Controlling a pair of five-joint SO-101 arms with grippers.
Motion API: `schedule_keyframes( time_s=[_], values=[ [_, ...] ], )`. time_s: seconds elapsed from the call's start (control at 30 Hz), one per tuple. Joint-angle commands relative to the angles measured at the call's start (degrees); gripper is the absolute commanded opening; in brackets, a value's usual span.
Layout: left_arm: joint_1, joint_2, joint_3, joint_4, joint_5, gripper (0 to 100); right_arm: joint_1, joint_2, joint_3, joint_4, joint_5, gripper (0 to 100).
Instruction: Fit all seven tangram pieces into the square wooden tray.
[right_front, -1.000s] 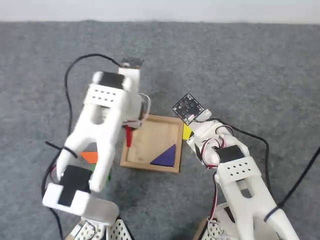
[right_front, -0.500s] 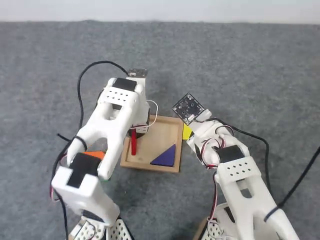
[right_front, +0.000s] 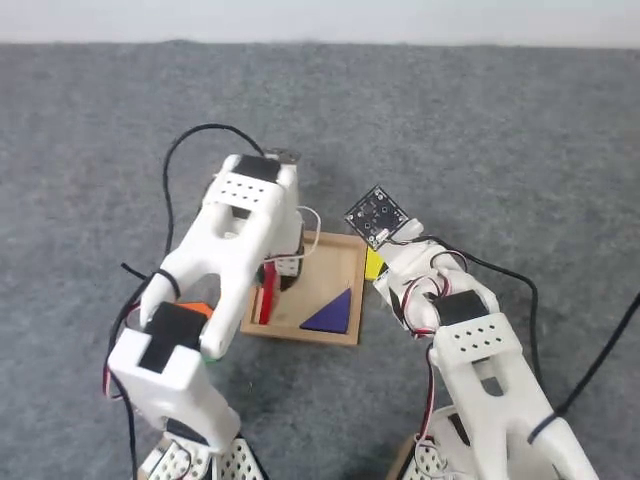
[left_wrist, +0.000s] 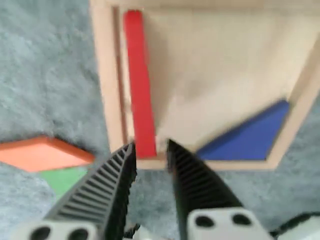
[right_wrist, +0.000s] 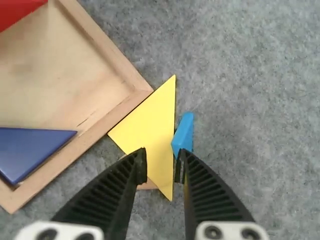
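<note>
Red piece (left_wrist: 139, 90) — along tray wall (left_wrist: 106, 75), end between parted left fingers (left_wrist: 117, 172)

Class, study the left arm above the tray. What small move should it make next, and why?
Probably nudge the red piece over towards the tray's bare middle so it lies flat. It seems to stand on edge against the tray wall, with the left gripper's jaws slightly apart around one end.

Left claw (left_wrist: 150, 145) and right claw (right_wrist: 161, 151) (slightly parted) both point downward.
</note>
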Motion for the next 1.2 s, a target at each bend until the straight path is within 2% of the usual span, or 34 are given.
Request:
schedule_keyframes(
  time_s=[0.0, 0.37, 0.5, 0.63, 0.77, 0.93, 1.0, 1.1, 1.17],
  values=[
    [3.25, -0.53, -2.77, 1.76, -2.11, 13, 0.84, -3.03, -3.69, 0.22, -0.62, 10.5],
    [3.69, -0.7, -2.86, -0.26, -2.02, 13, 0.92, -3.03, -3.69, 0.22, -0.62, 10.5],
    [4.13, -5.1, -1.01, -3.08, -1.41, 13, 1.01, -3.03, -3.69, 0.22, -0.62, 10.5],
    [4.22, -12.66, 8.48, -13.98, 1.14, 13, 2.77, -3.03, -3.96, 0.13, -0.79, 9.1],
    [7.91, -17.32, 18.42, -24.62, 1.05, 13, 4.35, -2.59, -5.19, 0.13, -3.25, 0.9],
    [12.4, -16.79, 21.85, -29.98, 1.32, 13, 4.18, -2.51, -5.19, 0.4, -3.52, 0.7],
    [12.22, -14.68, 22.29, -31.3, 1.85, 12, 3.91, -2.51, -5.19, 0.48, -3.52, 0.7],
    [10.99, -11.34, 21.93, -31.03, 3.69, 4, 3.91, -2.51, -5.19, 0.48, -3.52, 0.7],
    [9.05, -10.37, 21.93, -30.59, 2.11, 1, 3.91, -2.51, -5.19, 0.48, -3.52, 0.7]
  ],
)
